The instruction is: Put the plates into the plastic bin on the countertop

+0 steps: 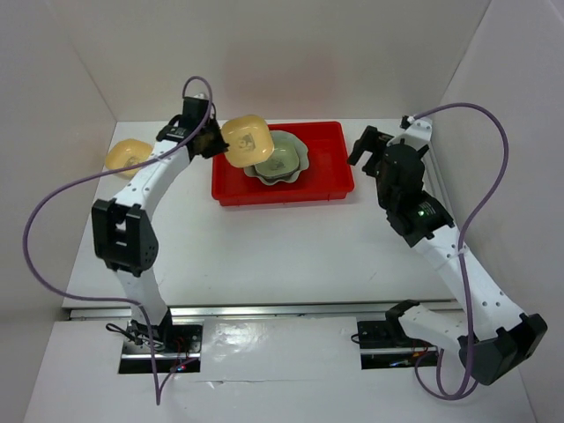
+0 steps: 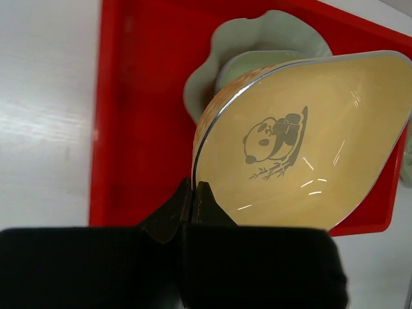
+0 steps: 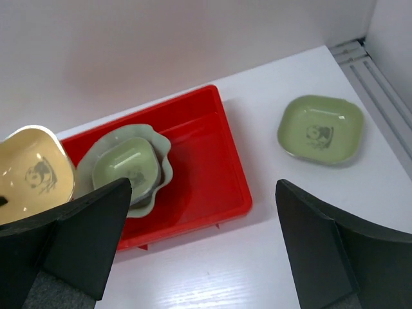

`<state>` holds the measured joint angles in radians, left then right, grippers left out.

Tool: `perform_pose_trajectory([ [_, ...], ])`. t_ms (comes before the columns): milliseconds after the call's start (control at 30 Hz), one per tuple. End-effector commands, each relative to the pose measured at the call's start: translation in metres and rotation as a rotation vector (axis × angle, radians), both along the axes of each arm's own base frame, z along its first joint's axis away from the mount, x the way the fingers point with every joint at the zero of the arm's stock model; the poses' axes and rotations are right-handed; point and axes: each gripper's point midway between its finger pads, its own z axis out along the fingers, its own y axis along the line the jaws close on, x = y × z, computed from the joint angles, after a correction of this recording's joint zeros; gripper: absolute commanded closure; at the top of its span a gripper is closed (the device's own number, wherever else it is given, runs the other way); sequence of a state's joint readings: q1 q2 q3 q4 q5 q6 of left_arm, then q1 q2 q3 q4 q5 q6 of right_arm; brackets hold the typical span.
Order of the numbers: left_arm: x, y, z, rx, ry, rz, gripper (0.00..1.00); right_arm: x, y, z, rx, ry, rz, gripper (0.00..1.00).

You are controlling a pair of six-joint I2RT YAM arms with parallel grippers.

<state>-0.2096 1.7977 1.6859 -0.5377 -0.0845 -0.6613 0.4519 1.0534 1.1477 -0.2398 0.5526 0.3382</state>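
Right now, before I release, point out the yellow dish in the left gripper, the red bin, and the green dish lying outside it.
yellow panda dish (image 2: 302,167): left wrist view, inner face beside the print.
red bin (image 3: 206,167): right wrist view, bare floor.
loose green dish (image 3: 320,129): right wrist view, centre.

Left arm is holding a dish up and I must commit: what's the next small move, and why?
Probably ease the left gripper down a little, then open. Its jaws pinch the rim of the yellow dish, which hangs tilted above the red bin, partly over the scalloped dish already lying there.
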Motion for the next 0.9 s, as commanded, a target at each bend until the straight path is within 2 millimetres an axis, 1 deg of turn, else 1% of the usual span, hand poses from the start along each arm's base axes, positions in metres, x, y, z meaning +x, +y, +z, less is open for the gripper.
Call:
perform_pose_trajectory([
  [0,0.036,-0.043,0.008,-0.098,-0.079,-0.107,1.00,-0.010,-0.017,-0.024,0.007,0.057,-0.086,0.00],
  [33,0.043,-0.051,0.012,-0.120,-0.089,-0.133,1.00,-0.012,-0.019,-0.039,0.017,0.070,-0.098,0.00],
  [67,0.050,-0.059,0.009,-0.122,-0.096,-0.146,1.00,-0.012,-0.023,-0.047,0.024,0.072,-0.111,0.00],
  [100,0.056,-0.066,-0.014,-0.107,-0.054,-0.160,1.00,-0.013,-0.029,-0.047,0.036,0.044,-0.133,0.00],
  [133,0.063,-0.074,-0.007,-0.094,-0.075,-0.174,1.00,-0.013,-0.032,-0.072,0.035,0.081,-0.147,0.00],
  [167,0.067,-0.076,-0.013,-0.092,-0.065,-0.173,1.00,-0.014,-0.038,-0.081,0.038,0.095,-0.174,0.00],
  [200,0.068,-0.082,-0.018,-0.090,-0.056,-0.182,1.00,-0.013,-0.043,-0.091,0.042,0.118,-0.195,0.00],
  [233,0.073,-0.083,-0.029,-0.087,-0.039,-0.182,1.00,-0.009,-0.053,-0.100,0.055,0.140,-0.215,0.00],
  [267,0.075,-0.085,-0.032,-0.092,-0.036,-0.189,1.00,-0.006,-0.057,-0.110,0.070,0.165,-0.223,0.00],
  [300,0.074,-0.087,-0.038,-0.097,-0.022,-0.196,1.00,-0.001,-0.060,-0.126,0.071,0.207,-0.231,0.00],
  [333,0.076,-0.090,-0.041,-0.104,-0.019,-0.206,0.98,0.002,-0.068,-0.132,0.093,0.224,-0.238,0.00],
  [400,0.079,-0.092,-0.054,-0.106,0.002,-0.212,0.93,0.004,-0.078,-0.147,0.106,0.256,-0.257,0.00],
  [433,0.079,-0.092,-0.059,-0.105,0.011,-0.211,0.89,0.008,-0.079,-0.144,0.134,0.241,-0.247,0.00],
  [467,0.081,-0.093,-0.059,-0.105,0.008,-0.212,0.86,0.008,-0.091,-0.144,0.145,0.241,-0.275,0.00],
  [500,0.082,-0.093,-0.067,-0.103,0.022,-0.211,0.82,0.009,-0.097,-0.148,0.148,0.252,-0.286,0.00],
  [533,0.082,-0.093,-0.067,-0.109,0.024,-0.205,0.77,0.011,-0.103,-0.150,0.140,0.255,-0.302,0.00],
  [567,0.082,-0.093,-0.067,-0.109,0.024,-0.205,0.68,0.013,-0.119,-0.149,0.137,0.257,-0.335,0.00],
  [600,0.084,-0.094,-0.071,-0.109,0.024,-0.205,0.63,0.020,-0.126,-0.153,0.134,0.276,-0.346,0.00],
  [633,0.084,-0.094,-0.071,-0.109,0.024,-0.205,0.58,0.023,-0.141,-0.157,0.151,0.291,-0.370,0.00],
  [667,0.083,-0.092,-0.076,-0.102,0.033,-0.197,0.45,0.030,-0.149,-0.155,0.143,0.300,-0.367,0.00],
  [700,0.084,-0.092,-0.066,-0.106,0.007,-0.199,0.36,0.035,-0.155,-0.160,0.153,0.318,-0.370,0.00],
  [733,0.083,-0.092,-0.070,-0.104,0.018,-0.198,0.24,0.045,-0.159,-0.179,0.152,0.369,-0.367,0.00],
  [767,0.080,-0.091,-0.064,-0.106,0.012,-0.198,0.13,0.050,-0.167,-0.184,0.166,0.383,-0.372,0.00],
  [800,0.081,-0.089,-0.061,-0.094,-0.006,-0.196,0.03,0.059,-0.172,-0.181,0.161,0.372,-0.369,0.00],
  [833,0.083,-0.089,-0.059,-0.096,-0.016,-0.196,0.00,0.065,-0.177,-0.193,0.169,0.396,-0.370,0.00],
  [867,0.081,-0.089,-0.055,-0.096,-0.021,-0.196,0.00,0.072,-0.183,-0.194,0.180,0.375,-0.370,0.00],
])
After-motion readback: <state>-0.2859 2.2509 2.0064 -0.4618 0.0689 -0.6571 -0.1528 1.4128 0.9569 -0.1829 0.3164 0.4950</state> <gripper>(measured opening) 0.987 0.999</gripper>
